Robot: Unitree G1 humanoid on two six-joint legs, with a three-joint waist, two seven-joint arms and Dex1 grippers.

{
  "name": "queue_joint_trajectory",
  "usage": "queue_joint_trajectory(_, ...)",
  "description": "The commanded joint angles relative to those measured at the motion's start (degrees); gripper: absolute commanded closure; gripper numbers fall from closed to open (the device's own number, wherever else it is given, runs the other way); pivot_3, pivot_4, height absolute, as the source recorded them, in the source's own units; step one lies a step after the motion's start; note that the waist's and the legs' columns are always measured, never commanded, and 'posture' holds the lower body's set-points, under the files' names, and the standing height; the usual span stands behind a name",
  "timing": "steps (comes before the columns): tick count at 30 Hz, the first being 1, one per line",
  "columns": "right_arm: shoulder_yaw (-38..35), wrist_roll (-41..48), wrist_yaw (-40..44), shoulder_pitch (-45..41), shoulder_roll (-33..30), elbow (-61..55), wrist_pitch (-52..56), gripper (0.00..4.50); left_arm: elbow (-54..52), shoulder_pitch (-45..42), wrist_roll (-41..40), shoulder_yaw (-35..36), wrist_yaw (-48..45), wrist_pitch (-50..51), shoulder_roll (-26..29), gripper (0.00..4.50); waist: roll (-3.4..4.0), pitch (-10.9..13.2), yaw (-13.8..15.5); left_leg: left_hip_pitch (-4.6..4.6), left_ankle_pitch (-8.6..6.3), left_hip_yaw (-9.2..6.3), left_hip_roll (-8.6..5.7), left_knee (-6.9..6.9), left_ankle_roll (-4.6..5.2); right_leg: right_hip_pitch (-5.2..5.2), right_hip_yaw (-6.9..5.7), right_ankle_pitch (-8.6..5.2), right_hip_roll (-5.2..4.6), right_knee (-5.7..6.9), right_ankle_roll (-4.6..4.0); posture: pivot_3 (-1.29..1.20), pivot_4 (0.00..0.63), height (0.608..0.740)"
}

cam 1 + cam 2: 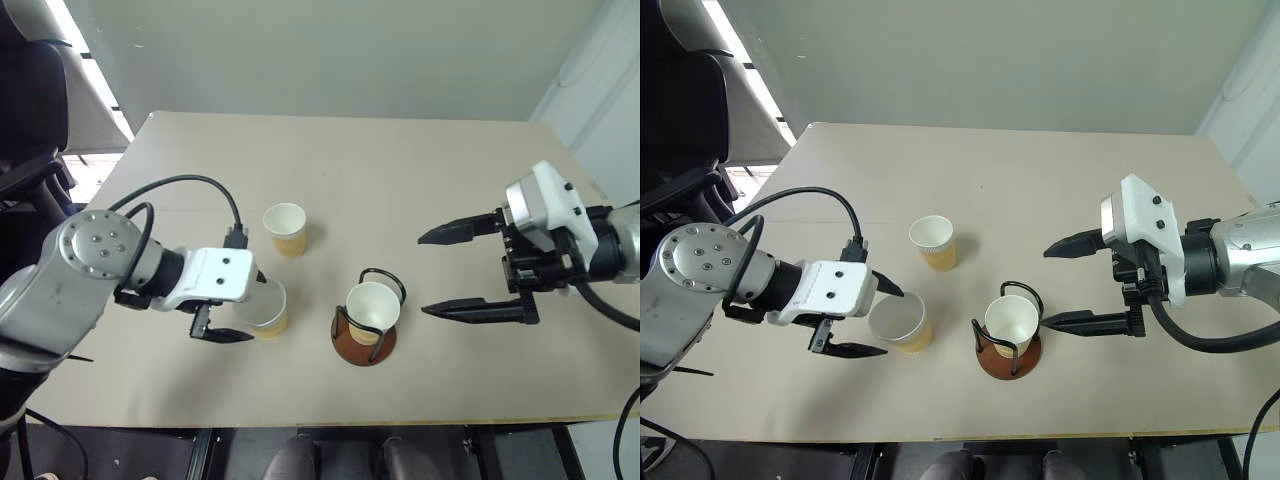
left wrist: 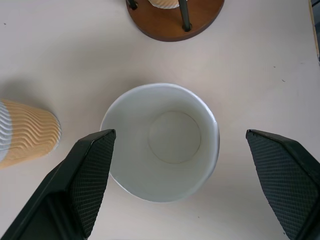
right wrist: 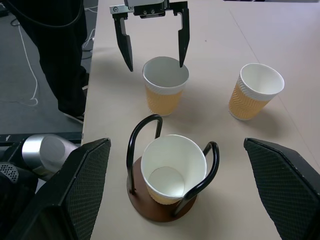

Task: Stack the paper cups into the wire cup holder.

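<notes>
Three paper cups are seen on the tan table (image 1: 420,170). The nearest loose cup (image 1: 902,322) stands upright between the spread fingers of the left gripper (image 1: 868,318), which hangs over its rim; in the left wrist view the cup's (image 2: 161,141) white inside lies between the two black fingers (image 2: 90,175), and whether a fingertip touches the rim cannot be told. Nothing is gripped by it. A second loose cup (image 1: 285,229) stands farther back, apart from both grippers. The third cup (image 1: 371,311) sits inside the wire cup holder (image 1: 364,343), tilted slightly, its lower body partly hidden by the wire loops and base. The right gripper (image 1: 455,272) is held above the table just to the right of the holder, its fingers wide apart and empty. In the right wrist view a person's dark trouser legs (image 3: 60,55) are seen beside the table, cut off at the frame edge
</notes>
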Motion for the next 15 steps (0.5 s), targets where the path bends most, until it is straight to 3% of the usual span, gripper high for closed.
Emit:
queue_joint_trajectory(1, -1.9, 0.8, -0.5, -0.6, -0.4, -0.5, -0.6, 0.13, -0.7, 0.2, 0.2, -0.3, -0.3, -0.2, -0.1, 0.00, 0.00, 0.0, 0.0, 0.00, 0.00, 0.00, 0.00, 0.00, 0.00, 0.00, 0.00, 0.00, 0.00, 0.00, 0.00, 0.00, 0.150, 0.740)
queue_joint_trajectory(15, -1.4, 0.4, -1.9, 0.1, 0.4, -1.3, -1.0, 0.13, 2.6, 1.3, 4.3, -4.1, 0.4, -4.1, -2.7, 0.00, 0.00, 0.0, 0.0, 0.00, 0.00, 0.00, 0.00, 0.01, 0.00, -0.01, 0.00, 0.00, 0.00, 0.02, 0.00, 0.00, 0.150, 0.740)
